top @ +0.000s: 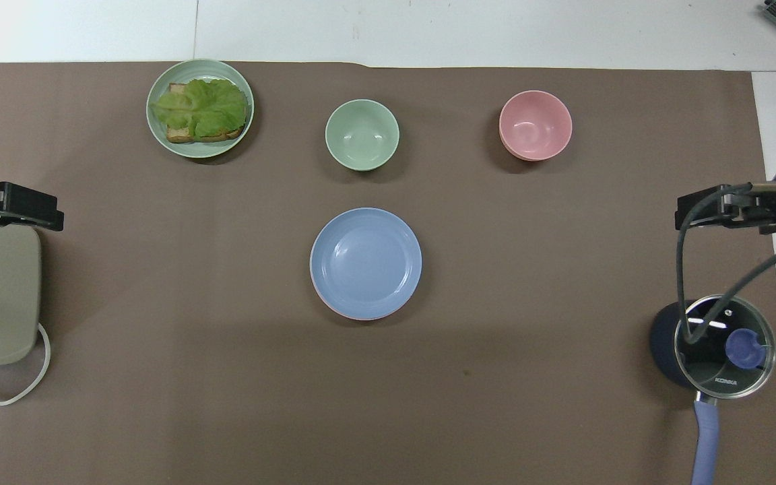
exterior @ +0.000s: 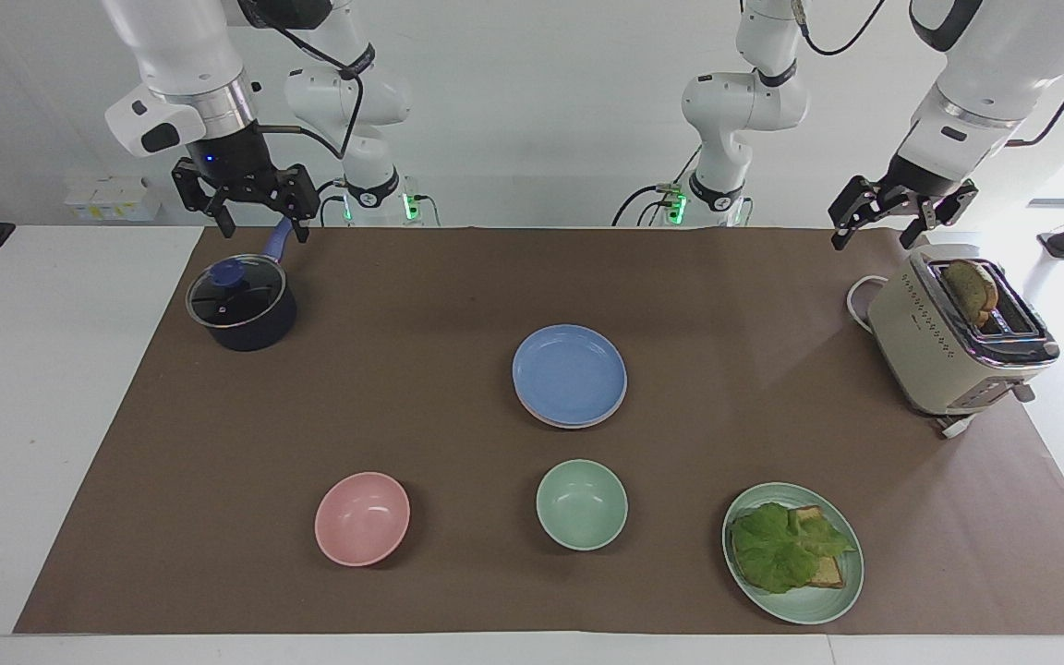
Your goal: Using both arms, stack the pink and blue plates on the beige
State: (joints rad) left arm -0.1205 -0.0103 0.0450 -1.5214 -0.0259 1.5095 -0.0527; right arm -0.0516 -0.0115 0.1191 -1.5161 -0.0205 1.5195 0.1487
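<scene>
The blue plate (exterior: 569,372) (top: 366,261) lies on top of a stack in the middle of the mat. A thin rim of the pink plate (top: 361,317) peeks out from under it. The beige plate is hidden in both views. My right gripper (exterior: 259,226) (top: 698,209) hangs open and holds nothing, in the air over the end of the table with a dark pot. My left gripper (exterior: 871,238) (top: 24,209) is also open and holds nothing, up over the toaster's end of the table. Both are well away from the plates.
A lidded dark pot (exterior: 241,305) with a blue handle stands at the right arm's end. A beige toaster (exterior: 952,342) with bread in it stands at the left arm's end. Farther from the robots sit a pink bowl (exterior: 362,517), a green bowl (exterior: 581,504) and a green plate (exterior: 818,605) holding a lettuce sandwich.
</scene>
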